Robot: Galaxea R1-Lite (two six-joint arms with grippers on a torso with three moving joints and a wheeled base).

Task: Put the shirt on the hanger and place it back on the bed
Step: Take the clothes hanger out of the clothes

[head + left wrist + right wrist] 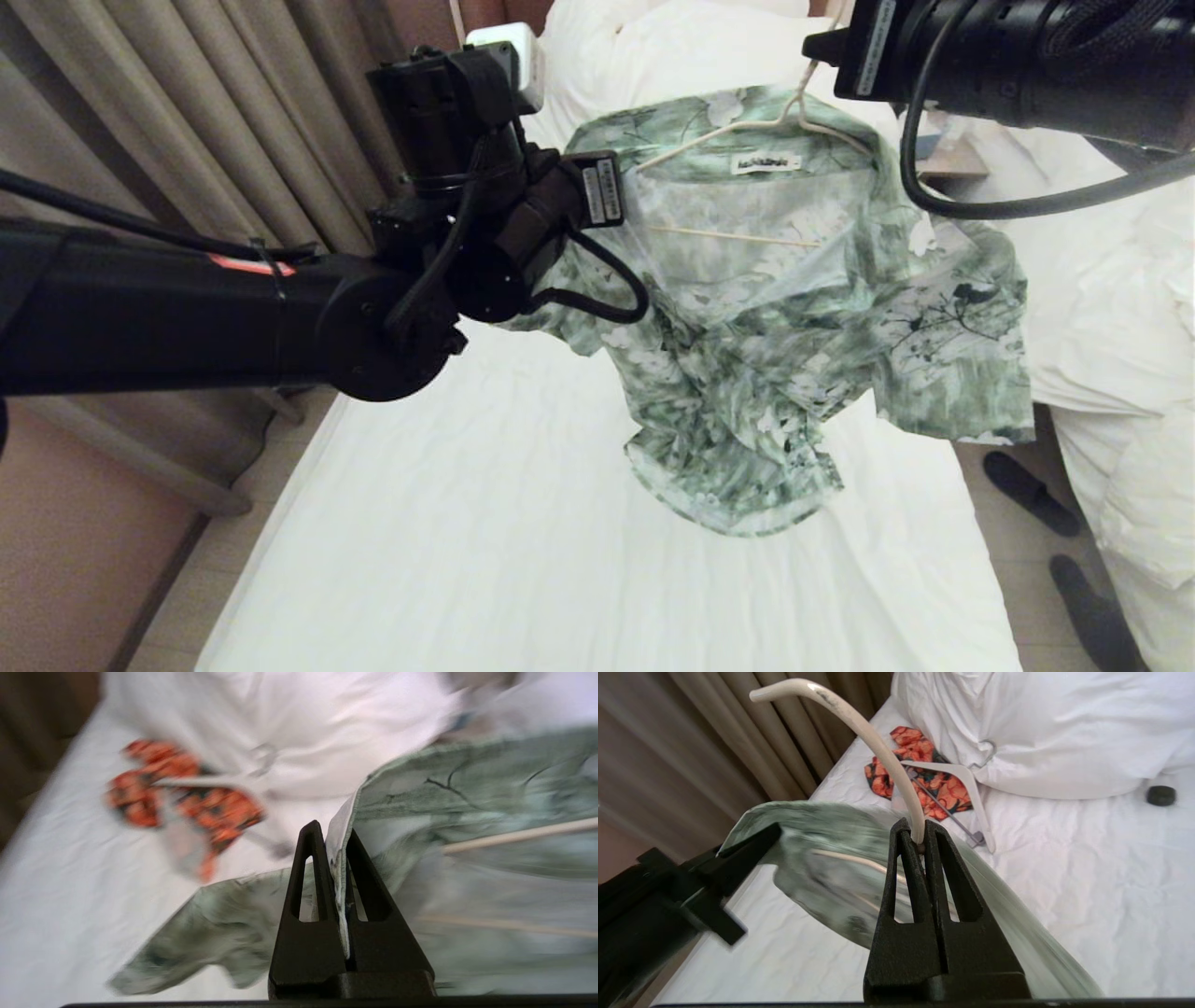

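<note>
The right gripper [919,833] is clamped on the hook of the hanger [859,723], holding the shirt [794,308] above the bed [485,523]. The left gripper [332,842] pinches the shirt's edge. Beyond the shirt, near the pillows [1045,732], lie an orange garment [920,765] and a white hanger [966,784].

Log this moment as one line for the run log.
left tool: shut on shirt edge | right tool: shut on hanger hook | shirt: on hanger, held above bed | step: not yet set down
</note>
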